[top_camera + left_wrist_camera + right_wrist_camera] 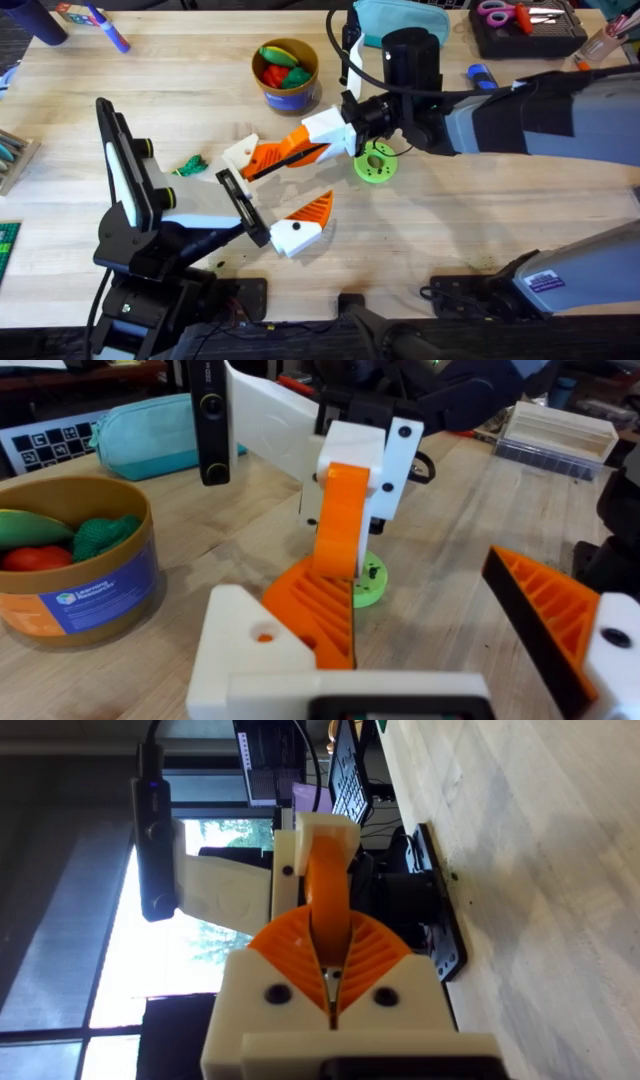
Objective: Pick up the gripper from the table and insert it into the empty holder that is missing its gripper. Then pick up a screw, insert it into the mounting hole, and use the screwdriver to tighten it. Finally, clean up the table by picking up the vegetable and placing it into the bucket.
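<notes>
vegetable (188, 165): lies loose on the surface (480, 230), at about 8 o'clock from the bucket and 9 o'clock from the left end effector, well outside its fingers.
left end effector (290, 185): spread wide, holding nothing; its white-and-orange fingers point toward 2 o'clock.
bucket (285, 75): upright at 12 o'clock from the two end effectors, with red and green toy produce inside.
right end effector (285, 155): pads closed to a thin slit, reaching in from 3 o'clock; its tip meets the orange pad of one left finger. I cannot tell whether it grips that finger.
green disc (375, 165): flat on the surface at 4 o'clock from the bucket.
step in hand: probably fitting the orange finger into the left end effector's holder, its screw hole still empty.
next move: the arms must separate, then a screw goes into the finger's empty mounting hole.
</notes>
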You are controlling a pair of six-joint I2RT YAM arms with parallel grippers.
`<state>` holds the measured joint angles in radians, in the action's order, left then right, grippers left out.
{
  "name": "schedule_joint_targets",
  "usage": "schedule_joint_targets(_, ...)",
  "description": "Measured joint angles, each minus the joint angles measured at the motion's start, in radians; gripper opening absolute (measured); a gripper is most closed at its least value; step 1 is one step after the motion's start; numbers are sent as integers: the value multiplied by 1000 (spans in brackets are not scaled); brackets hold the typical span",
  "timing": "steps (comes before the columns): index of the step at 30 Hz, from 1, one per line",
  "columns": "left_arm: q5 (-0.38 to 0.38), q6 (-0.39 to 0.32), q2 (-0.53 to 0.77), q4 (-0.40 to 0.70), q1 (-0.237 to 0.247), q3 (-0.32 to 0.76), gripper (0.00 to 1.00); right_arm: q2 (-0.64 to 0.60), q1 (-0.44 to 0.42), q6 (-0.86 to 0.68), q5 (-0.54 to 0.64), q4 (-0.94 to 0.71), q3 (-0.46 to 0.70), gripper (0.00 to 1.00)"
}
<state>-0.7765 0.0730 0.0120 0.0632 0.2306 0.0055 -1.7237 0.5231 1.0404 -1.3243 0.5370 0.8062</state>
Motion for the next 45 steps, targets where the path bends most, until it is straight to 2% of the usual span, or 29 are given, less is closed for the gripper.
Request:
schedule_joint_targets(15, 7, 10, 0, 0, 0, 0, 991, 0, -37, 42, 23, -9, 0, 20)
schedule_joint_targets(30, 10, 28, 1, 1, -7, 0, 991, 0, -5, 49, 52, -8, 0, 20)
schedule_joint_targets(45, -67, 28, 1, 5, -16, 0, 991, 0, 3, 52, 56, -13, 0, 20)
